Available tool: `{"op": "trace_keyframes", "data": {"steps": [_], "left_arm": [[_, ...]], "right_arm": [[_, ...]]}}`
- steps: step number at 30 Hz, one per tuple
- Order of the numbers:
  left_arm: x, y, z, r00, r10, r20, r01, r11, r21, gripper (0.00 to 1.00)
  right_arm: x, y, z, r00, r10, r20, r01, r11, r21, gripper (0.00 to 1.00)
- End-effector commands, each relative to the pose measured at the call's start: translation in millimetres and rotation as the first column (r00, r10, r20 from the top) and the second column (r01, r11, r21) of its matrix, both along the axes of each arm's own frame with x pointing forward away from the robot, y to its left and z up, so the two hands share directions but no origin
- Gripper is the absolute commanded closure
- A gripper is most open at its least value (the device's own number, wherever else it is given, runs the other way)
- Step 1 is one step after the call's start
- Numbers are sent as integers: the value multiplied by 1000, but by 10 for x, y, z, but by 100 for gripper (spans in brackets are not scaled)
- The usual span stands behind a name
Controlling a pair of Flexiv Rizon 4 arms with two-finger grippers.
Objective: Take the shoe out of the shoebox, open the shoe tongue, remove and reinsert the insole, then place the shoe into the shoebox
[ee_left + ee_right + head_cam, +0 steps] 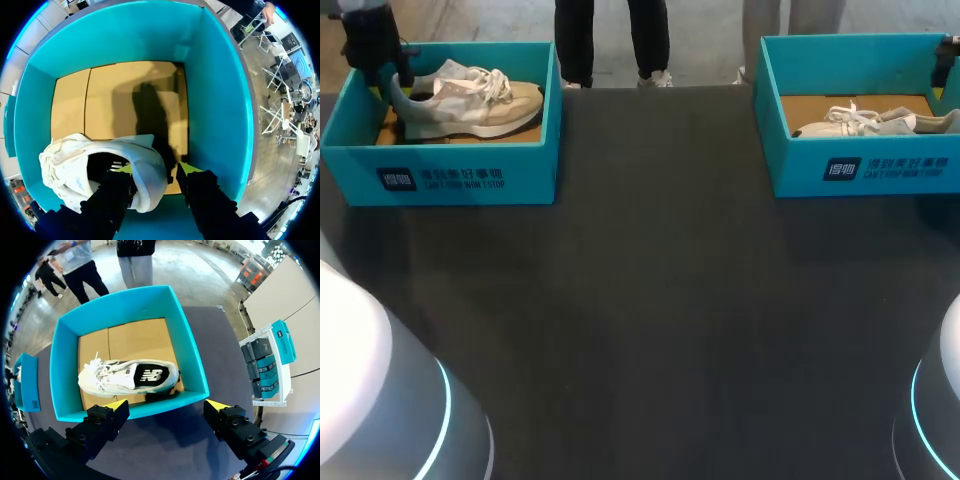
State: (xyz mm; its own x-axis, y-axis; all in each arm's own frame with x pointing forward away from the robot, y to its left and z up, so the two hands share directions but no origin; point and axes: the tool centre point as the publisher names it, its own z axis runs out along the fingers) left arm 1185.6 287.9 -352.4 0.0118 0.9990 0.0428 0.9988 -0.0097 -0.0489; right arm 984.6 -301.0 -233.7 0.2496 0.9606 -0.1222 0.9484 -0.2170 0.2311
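The left gripper [155, 169] is down inside the left shoebox [215, 100], its fingers apart and straddling the heel of the shoe [147, 182]. One finger is in the shoe's opening and the other is outside the heel. The outer finger appears to stand just clear, with a sliver of cardboard showing between it and the heel, so nothing is clamped. The shoe sits at the gripper's end of the box floor, toe pointing away.

The right gripper [167, 405] hangs wide open above the near wall of the right shoebox [192, 360], holding nothing. A second shoe [127, 376] lies on that box's floor, its dark insole visible through the opening.

The head view shows both boxes at the far corners of the dark table [650, 300], well apart. It also shows the left gripper [392, 75] at the heel end of the shoe [470, 100], which stands on its sole. The wrist views show the finger gaps.
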Motion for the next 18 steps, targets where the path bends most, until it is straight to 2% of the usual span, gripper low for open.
{"op": "trace_keyframes", "data": {"steps": [1, 8, 11, 15, 18], "left_arm": [[91, 44, -60, 1000, -3, -21, 3, 1000, 0, 50], [81, 53, -141, 999, 4, -40, -4, 1000, -4, 38], [80, 64, -179, 999, 4, -46, -4, 1000, 0, 37], [80, 72, -213, 999, 3, -51, -3, 1000, 2, 38], [81, 75, -221, 999, 0, -55, 0, 1000, 3, 48]], "right_arm": [[-6, -2, -3, 1000, 1, 2, -1, 1000, 2, 0], [-6, -2, -3, 1000, 1, 2, -1, 1000, 2, 0], [-6, -2, -3, 1000, 1, 2, -1, 1000, 2, 0], [-6, -2, -3, 1000, 1, 2, -1, 1000, 2, 0], [-6, -2, -3, 1000, 1, 2, -1, 1000, 2, 0]]}}
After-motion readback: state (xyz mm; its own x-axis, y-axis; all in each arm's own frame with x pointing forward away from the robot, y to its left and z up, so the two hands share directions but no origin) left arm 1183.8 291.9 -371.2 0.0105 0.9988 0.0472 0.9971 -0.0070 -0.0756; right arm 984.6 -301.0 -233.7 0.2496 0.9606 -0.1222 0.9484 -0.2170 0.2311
